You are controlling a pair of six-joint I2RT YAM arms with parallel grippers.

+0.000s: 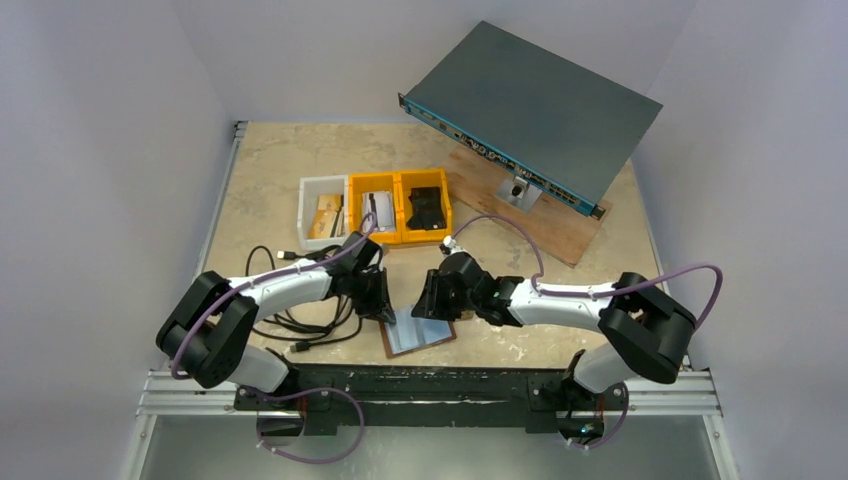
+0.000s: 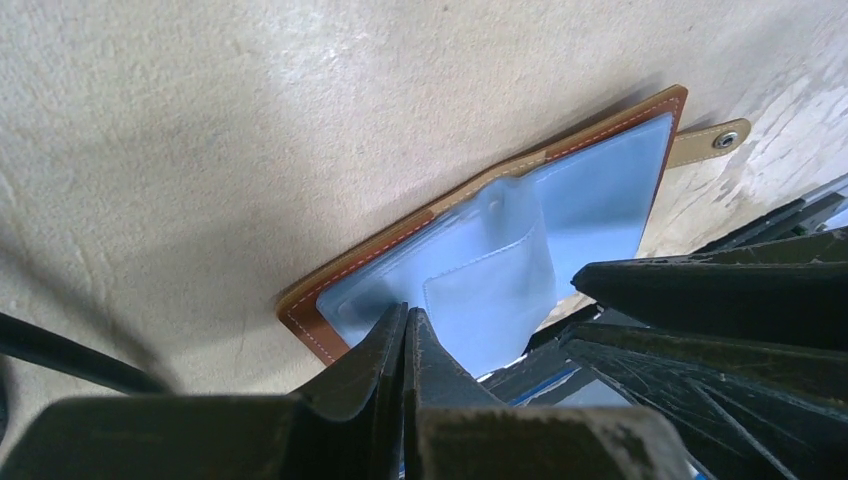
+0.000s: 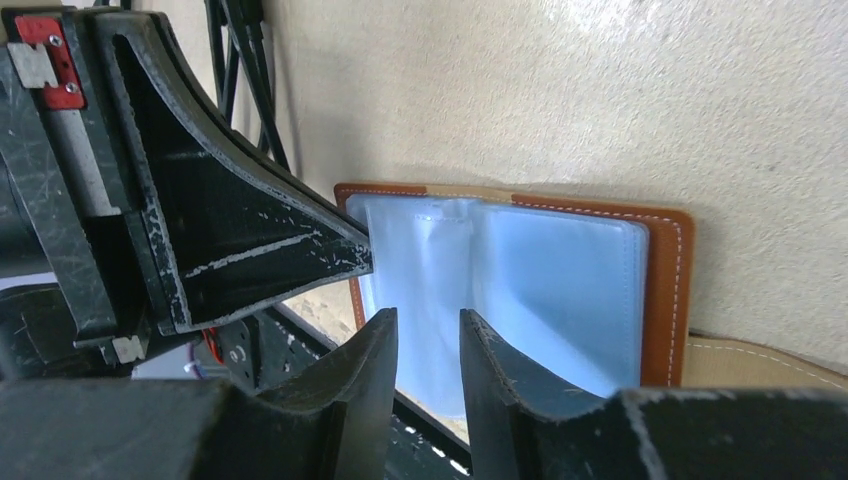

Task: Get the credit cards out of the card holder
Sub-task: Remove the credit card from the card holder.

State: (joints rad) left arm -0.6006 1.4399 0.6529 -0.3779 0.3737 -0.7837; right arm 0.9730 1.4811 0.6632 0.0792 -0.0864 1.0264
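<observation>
Near edge: both arm bases bolted to a metal rail (image 1: 430, 395).

Just beyond, a small brown leather-like card holder (image 1: 418, 336) lies open and flat, its shiny blue-clear pockets facing up.

Left gripper (image 2: 405, 325): fingers pressed together, tips at the holder's far left corner. Can't tell if a pocket leaf is pinched.

Right gripper (image 3: 427, 322): fingers a narrow gap apart over the pockets, nothing clearly between them. The two grippers crowd each other above the holder.

Left of the holder, a tangle of black cables (image 1: 300, 325) under the left arm.

Mid-table: a white plastic bin (image 1: 305, 200) with tan credit cards (image 1: 327, 215). Beside it are two joined yellow plastic bins (image 1: 397, 205), one holding a pale striped card (image 1: 380, 212), the other a chunky black object (image 1: 427, 208).

Far right: a wooden board (image 1: 545, 225) under a tilted grey-blue metal rack unit (image 1: 540, 100).

The beige marbled tabletop (image 1: 270, 170) has plain white walls (image 1: 100, 150) on three sides.
</observation>
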